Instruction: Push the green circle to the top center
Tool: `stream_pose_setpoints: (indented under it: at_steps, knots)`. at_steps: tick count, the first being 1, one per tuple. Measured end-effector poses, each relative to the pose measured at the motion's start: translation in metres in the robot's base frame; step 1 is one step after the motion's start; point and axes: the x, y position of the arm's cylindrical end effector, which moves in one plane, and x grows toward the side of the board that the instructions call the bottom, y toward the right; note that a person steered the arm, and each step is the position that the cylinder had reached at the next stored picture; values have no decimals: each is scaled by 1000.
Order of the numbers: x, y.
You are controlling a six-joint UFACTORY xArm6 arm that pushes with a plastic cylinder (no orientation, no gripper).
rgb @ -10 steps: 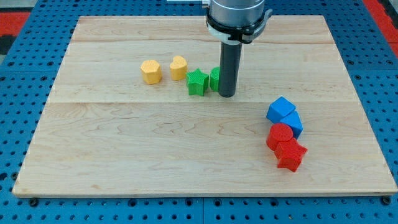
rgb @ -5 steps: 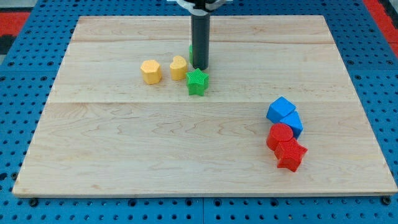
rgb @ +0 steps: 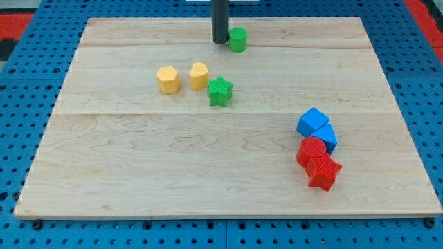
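The green circle (rgb: 238, 39) stands near the view's top centre of the wooden board (rgb: 138, 159). My tip (rgb: 220, 41) rests on the board just left of the green circle, touching or almost touching it. The rod rises straight up out of the view's top. A green star (rgb: 220, 90) lies lower down, below and a little left of the circle.
A yellow hexagon (rgb: 167, 79) and a yellow heart (rgb: 199, 75) sit left of the green star. At the view's right, a blue cube (rgb: 312, 122), another blue block (rgb: 326, 137), a red circle (rgb: 311, 151) and a red star (rgb: 323, 172) cluster together.
The rod has moved up the view from beside the green star to the top centre. The green circle has moved up with it and now sits right of the tip.
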Motion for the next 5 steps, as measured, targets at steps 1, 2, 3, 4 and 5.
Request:
stream_pose_setpoints:
  at_steps: [1,2,3,4,5]
  knots:
    - [22,11]
    - [10,19]
    - [-6,21]
    - [28,33]
    - [93,50]
